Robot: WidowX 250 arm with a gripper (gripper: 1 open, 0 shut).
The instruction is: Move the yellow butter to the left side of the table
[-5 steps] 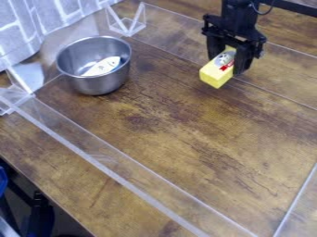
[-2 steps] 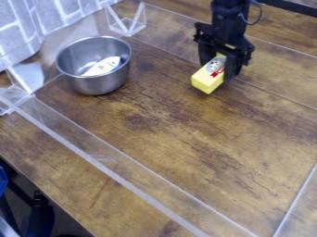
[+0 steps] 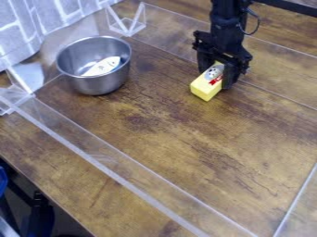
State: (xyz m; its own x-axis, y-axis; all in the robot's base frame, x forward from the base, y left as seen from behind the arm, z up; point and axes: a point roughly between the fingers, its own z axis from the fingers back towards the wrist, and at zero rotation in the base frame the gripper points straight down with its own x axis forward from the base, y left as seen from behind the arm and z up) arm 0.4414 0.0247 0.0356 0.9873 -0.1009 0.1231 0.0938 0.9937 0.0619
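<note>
Where the dark wooden plank table (image 3: 186, 148) fills most of the frame, a black robot gripper (image 3: 221, 70) hangs straight down from the upper right, its jaws drawn narrow around the top of a small yellow block of butter (image 3: 207, 87). The butter carries a white and red label on its upper end, which shows between the black fingers (image 3: 202, 61). The block sits tilted, its lower end at or very near the table surface; whether it rests on the wood or is lifted just clear cannot be told from this view. It lies in the upper right part of the frame, right of centre.

In the upper left stands a round silver metal bowl (image 3: 89, 63), upright on the table, with a pale object inside it that is too small to identify. The bowl is well apart from the butter, with bare wood between them.

A clear acrylic barrier (image 3: 87, 148) runs diagonally from the left edge toward the bottom right, and further transparent panels stand at the top of the frame behind the bowl. A white patterned cloth (image 3: 37, 28) occupies the upper left corner, just behind the bowl.
</note>
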